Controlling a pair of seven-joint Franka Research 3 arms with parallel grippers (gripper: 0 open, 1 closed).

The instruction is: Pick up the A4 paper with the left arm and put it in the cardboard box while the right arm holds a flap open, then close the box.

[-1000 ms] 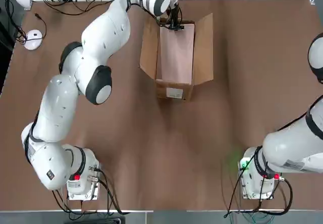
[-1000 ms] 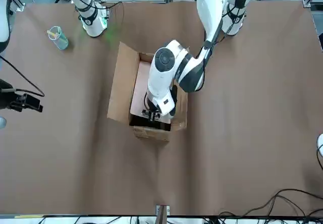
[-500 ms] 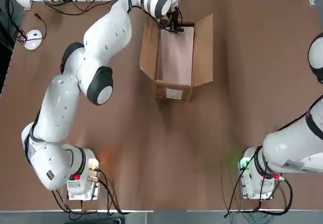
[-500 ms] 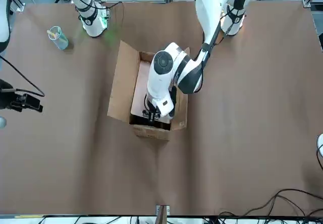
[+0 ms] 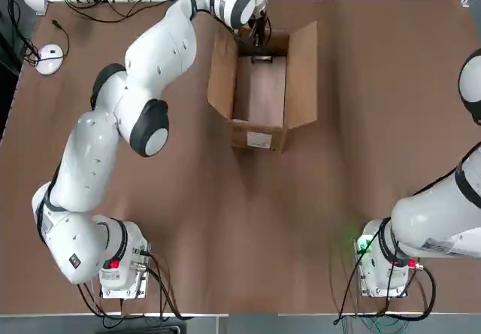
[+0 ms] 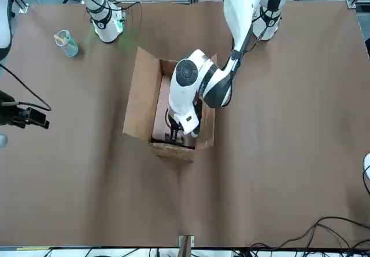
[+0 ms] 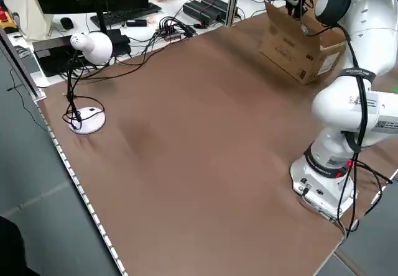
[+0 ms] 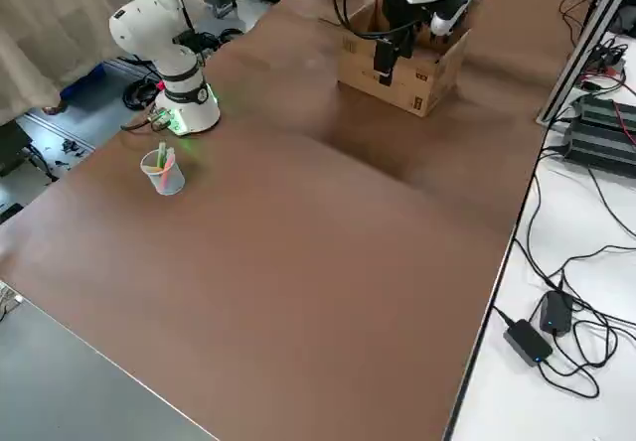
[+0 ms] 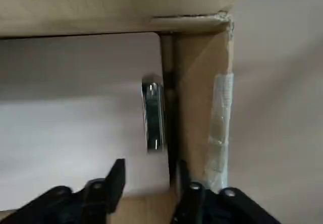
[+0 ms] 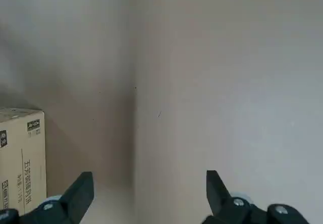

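The paper (image 5: 259,93) lies flat inside the box (image 5: 261,127) at the tabletop's (image 5: 361,123) 12 o'clock, the left hand (image 9: 146,176) parted above its clipped end, the right hand (image 10: 149,188) wide open, away from it

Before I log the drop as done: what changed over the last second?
The left gripper opened and let go of the A4 paper, which dropped from its tilted pose to lie flat inside the cardboard box. The box, its open flaps and the right gripper, open and away from the box, stayed put.
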